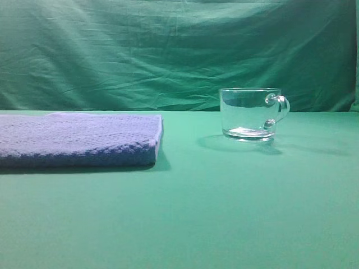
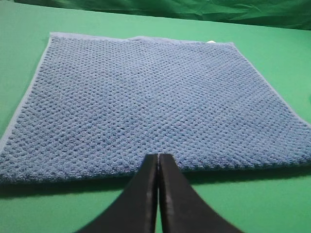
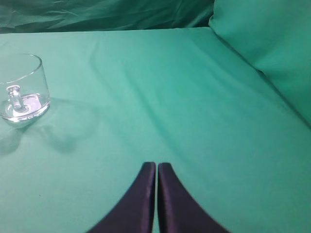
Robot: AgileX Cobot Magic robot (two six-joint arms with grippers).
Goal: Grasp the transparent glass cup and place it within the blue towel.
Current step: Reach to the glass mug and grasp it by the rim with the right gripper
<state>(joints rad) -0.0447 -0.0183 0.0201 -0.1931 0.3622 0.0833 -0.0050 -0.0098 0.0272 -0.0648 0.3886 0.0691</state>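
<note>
Cup (image 1: 251,114), transparent glass, upright on the green tabletop (image 1: 224,213), well apart from the blue towel (image 1: 78,140) and to that towel's right in the exterior high view, with open green cloth between the two. Its looped handle (image 1: 279,109) points away from the towel. The walls are clear, the base looks thick, and it appears empty.

I judge the cup rigid, fairly heavy for its size, smooth enough to slip, and liable to chip if knocked or dropped. The handle is small and rounded, a poor place to pinch. I would rather take one wall across the rim, one finger inside and one outside, or span the body if my opening allows, on the side away from the handle.

The towel lies flat and folded, thick, with a knobbly weave; it should cushion the landing but may let the cup rock.

My right tool (image 3: 156,167) hangs over bare tabletop with the cup off to its left and farther ahead, fingers pressed together, holding nothing. My left tool (image 2: 158,158) sits at the towel's near edge, fingers likewise together and empty. Neither touches the cup.
</note>
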